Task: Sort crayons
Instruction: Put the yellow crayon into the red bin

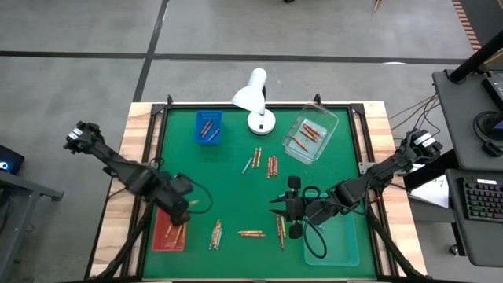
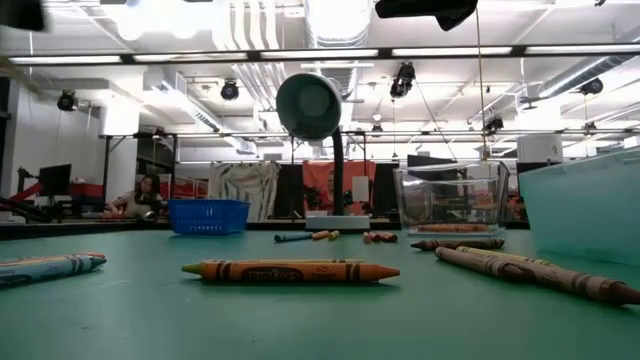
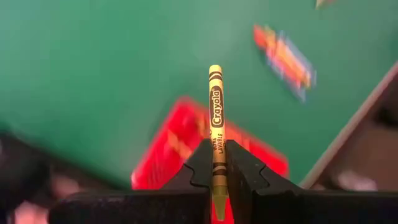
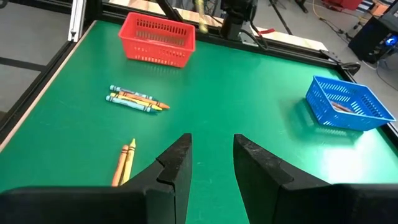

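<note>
- Yellow crayon (image 3: 215,124), light and stiff, pinched near one end by the left gripper (image 3: 216,180) above the red basket (image 3: 180,149).
- Right gripper (image 4: 211,165) spread, empty, at five o'clock on the table.

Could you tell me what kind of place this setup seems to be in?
Probably a robotics lab or workshop: a green-topped table framed for two arms, a computer keyboard on a side desk, and exposed ceiling ducts beyond.

Four trays stand toward the mat's corners: blue (image 1: 208,127), clear (image 1: 310,134), red (image 1: 167,231), teal (image 1: 333,244). Two grippers.
</note>
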Controlling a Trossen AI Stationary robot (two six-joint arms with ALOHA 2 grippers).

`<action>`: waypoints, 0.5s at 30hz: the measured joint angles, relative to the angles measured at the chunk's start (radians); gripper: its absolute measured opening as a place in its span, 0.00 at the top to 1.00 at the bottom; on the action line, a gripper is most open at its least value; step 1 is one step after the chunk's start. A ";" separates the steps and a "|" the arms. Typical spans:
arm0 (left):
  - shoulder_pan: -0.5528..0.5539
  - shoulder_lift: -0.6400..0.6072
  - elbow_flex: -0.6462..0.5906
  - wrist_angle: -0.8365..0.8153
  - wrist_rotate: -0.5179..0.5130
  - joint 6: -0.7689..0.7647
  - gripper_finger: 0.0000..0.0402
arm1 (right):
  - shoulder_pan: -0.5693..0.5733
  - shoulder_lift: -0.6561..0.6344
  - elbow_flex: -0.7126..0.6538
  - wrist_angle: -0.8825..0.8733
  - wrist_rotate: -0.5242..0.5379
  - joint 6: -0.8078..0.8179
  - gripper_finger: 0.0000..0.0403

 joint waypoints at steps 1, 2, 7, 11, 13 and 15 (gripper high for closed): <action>-0.022 0.006 0.015 -0.024 0.028 -0.028 1.00 | 0.000 0.000 0.000 0.000 0.000 0.001 0.73; -0.045 0.012 0.028 -0.037 0.054 -0.056 1.00 | 0.000 0.000 0.000 0.000 0.000 0.004 0.73; -0.154 0.042 0.050 -0.072 0.162 -0.212 1.00 | 0.000 0.000 0.000 0.008 0.000 0.010 0.73; -0.228 0.063 0.017 -0.076 0.240 -0.337 1.00 | 0.000 0.000 0.000 0.007 0.000 0.011 0.73; -0.251 0.077 0.003 -0.070 0.240 -0.390 1.00 | 0.000 0.000 0.000 0.007 0.000 0.010 0.73; -0.260 0.091 -0.015 -0.069 0.238 -0.430 1.00 | 0.000 0.000 0.000 0.007 0.000 0.010 0.73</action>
